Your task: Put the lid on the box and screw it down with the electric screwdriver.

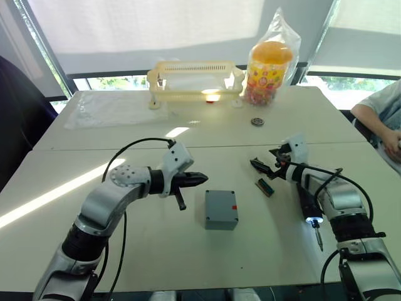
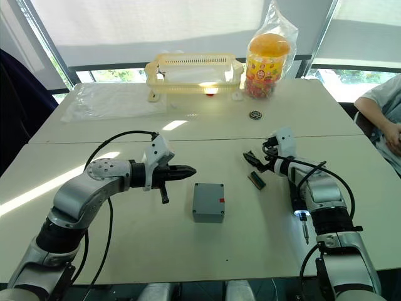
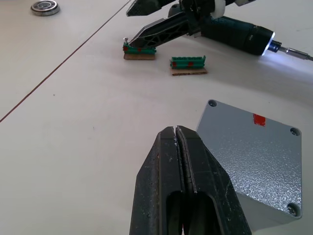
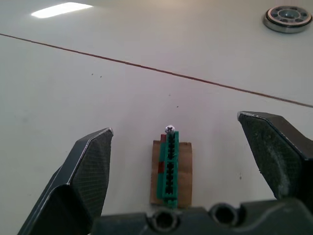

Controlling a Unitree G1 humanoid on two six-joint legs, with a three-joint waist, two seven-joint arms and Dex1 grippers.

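White table point(image 1: 125, 251) first, wide and sunlit, with a cream rack point(image 1: 194, 78) and a bagged candy jar point(image 1: 268, 66) along the far edge and a small round metal ring point(image 1: 257, 121) lying nearer. In the middle sits the box point(image 1: 221, 209), and by the look of it the lid point(image 3: 254, 147) is already seated on top, flush, red mark showing, screw heads visible in its corners from the left wrist view. The left gripper point(image 1: 199, 180) hovers just beside the box on its left, fingers pressed tightly together, holding nothing. Over on the right, the electric screwdriver point(image 1: 310, 207) lies flat on the table beside the right arm, its tip lit, bit pointing toward the robot. The right gripper point(image 1: 262, 168) has its fingers spread wide, reaching over a green connector piece point(image 4: 169, 166) on its brown backing, with a tiny screw point(image 4: 169, 129) at that piece's far end. So the lidding looks done, and this reads as the screw-fetching part of the fastening step. Next it calls for a delicate pinch on that small screw, then carrying it to a lid corner; a second connector piece point(image 3: 188, 64) lies close by, so the fingers need a clean approach.
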